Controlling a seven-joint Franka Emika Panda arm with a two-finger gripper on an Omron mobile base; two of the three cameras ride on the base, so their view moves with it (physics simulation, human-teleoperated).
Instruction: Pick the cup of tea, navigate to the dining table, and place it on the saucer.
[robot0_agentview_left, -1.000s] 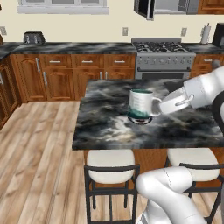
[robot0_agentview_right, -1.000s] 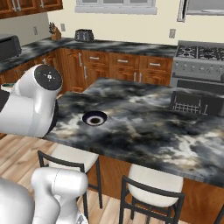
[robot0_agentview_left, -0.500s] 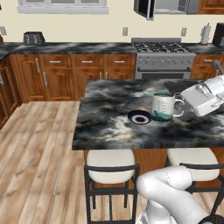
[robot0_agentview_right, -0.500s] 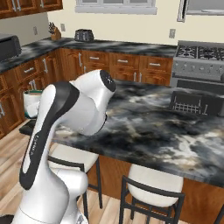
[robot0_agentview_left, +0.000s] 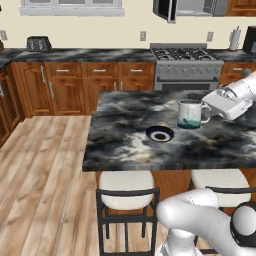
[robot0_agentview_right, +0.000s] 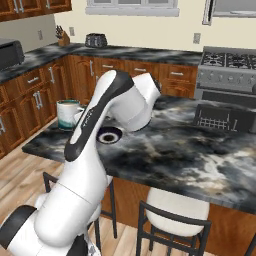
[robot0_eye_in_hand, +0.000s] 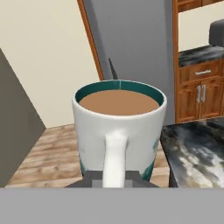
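Hand: we see our hand (robot0_eye_in_hand: 114, 178) closed on the handle of the cup of tea (robot0_eye_in_hand: 118, 131), its dark tips (robot0_eye_in_hand: 92, 178) pinching the handle at the bottom centre of the hand view.
Cup: in the left base view the cup of tea (robot0_agentview_left: 190, 114) sits upright at centre right, held over the desk (robot0_agentview_left: 125, 135); half a second ago it was nearer the centre of that frame.
Tea: brown liquid nearly up to the teal rim.
Saucer: the saucer (robot0_agentview_left: 160, 134) lies on the desk at frame centre, lower left of the cup and apart from it; one second ago the cup hid it.
Right base view: cup (robot0_agentview_right: 68, 114) at left, saucer (robot0_agentview_right: 109, 135) just right of it, partly behind our arm.
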